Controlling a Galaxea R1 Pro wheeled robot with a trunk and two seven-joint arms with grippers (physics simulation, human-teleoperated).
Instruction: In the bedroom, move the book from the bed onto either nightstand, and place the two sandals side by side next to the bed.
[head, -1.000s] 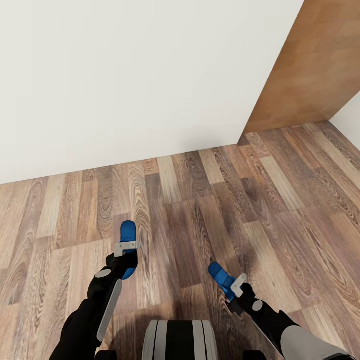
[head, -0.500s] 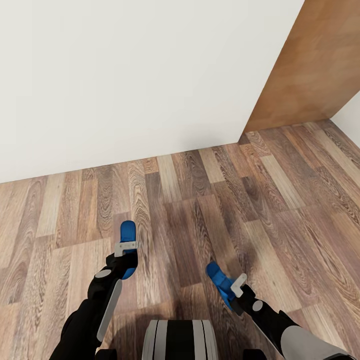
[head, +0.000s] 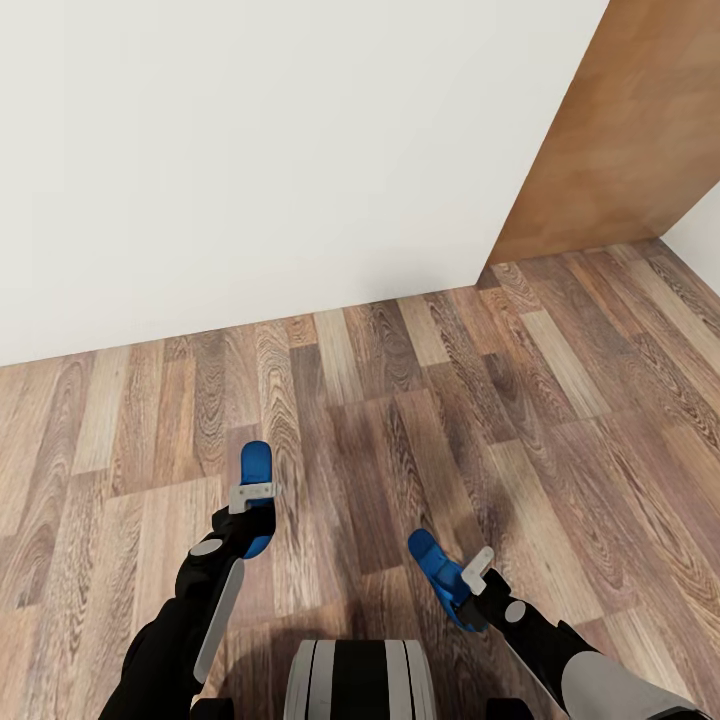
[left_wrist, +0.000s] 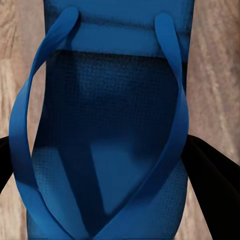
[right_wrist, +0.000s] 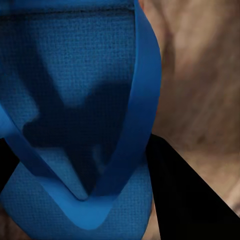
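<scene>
While both arms hang over the plank floor (head: 420, 400) | left gripper (head: 254, 510) pinching left sandal (head: 256, 465) | right gripper (head: 470, 585) pinching right sandal (head: 432, 568) | white wall (head: 250, 150) beyond the floor

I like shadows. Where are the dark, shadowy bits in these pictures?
Head view: a soft dark patch lies on the floor around the robot's base. Left wrist view: a shadow falls across the left sandal. Right wrist view: dark patches cross the right sandal.

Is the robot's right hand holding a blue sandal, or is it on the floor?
Held. The right gripper is shut on a blue sandal, which sticks out from it, tilted above the wood floor.
</scene>
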